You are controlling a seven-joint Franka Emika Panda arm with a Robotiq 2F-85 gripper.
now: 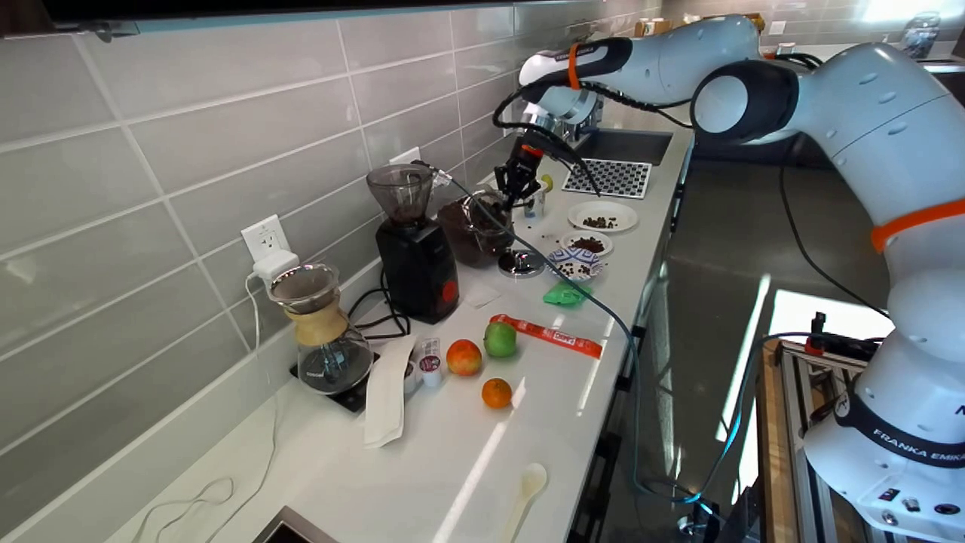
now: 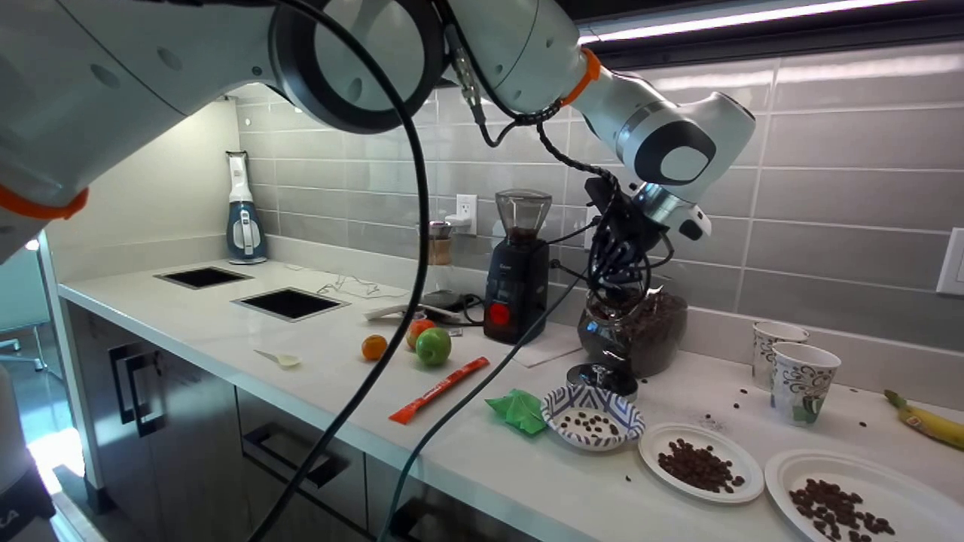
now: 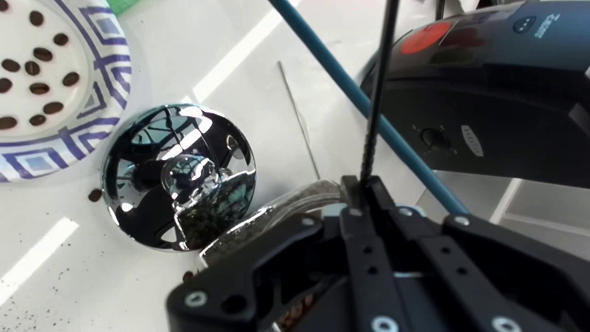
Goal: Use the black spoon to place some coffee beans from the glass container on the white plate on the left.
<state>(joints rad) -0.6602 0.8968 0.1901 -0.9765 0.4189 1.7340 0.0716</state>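
My gripper (image 3: 364, 182) is shut on a thin black rod that looks like the handle of the black spoon (image 3: 380, 83); the spoon's bowl is hidden. In both exterior views the gripper (image 1: 511, 197) (image 2: 616, 290) is at the mouth of the glass container (image 1: 461, 235) (image 2: 663, 331), a clear jar tilted on its side and dark with coffee beans. Part of the jar shows below the fingers in the wrist view (image 3: 249, 230). A small white plate (image 2: 727, 443) and a larger white plate (image 2: 915, 489) stand nearby; both hold beans.
The chrome lid (image 3: 179, 177) lies before the jar, touching or close to a blue-patterned bowl (image 3: 108, 60) with beans. A black grinder (image 1: 416, 256) stands beside the jar. A blue cable (image 3: 336, 69) crosses the counter. Paper cups (image 2: 802, 380) stand by the wall.
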